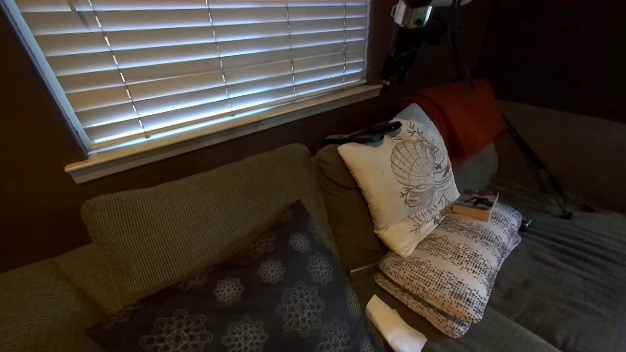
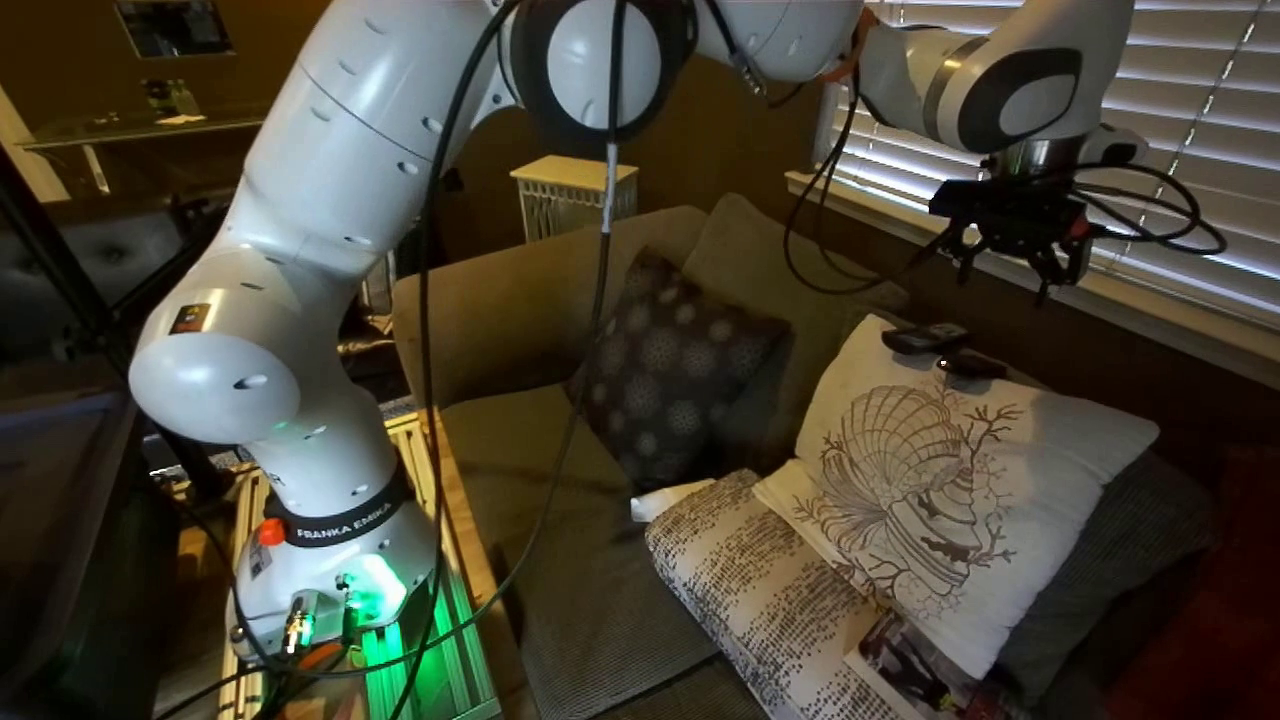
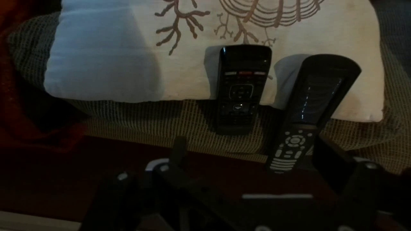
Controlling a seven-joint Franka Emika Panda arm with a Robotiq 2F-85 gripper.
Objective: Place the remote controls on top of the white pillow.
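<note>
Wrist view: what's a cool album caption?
Two remote controls lie across the edge of a white seashell-print pillow, beneath the open gripper.

Remote controls (image 3: 245, 64) of black plastic, glossy in parts, white pillow (image 2: 960, 480) in smooth matt cloth, sofa (image 1: 210, 215) in rough ribbed cloth, robot arm (image 2: 340, 150) smooth and glossy, wrist collar (image 1: 412, 15) of shiny metal

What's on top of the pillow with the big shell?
A shorter black remote and a longer black remote lie across the top edge of the white pillow, their ends poking past it. Their undersides and the bit of pillow they cover are hidden.
</note>
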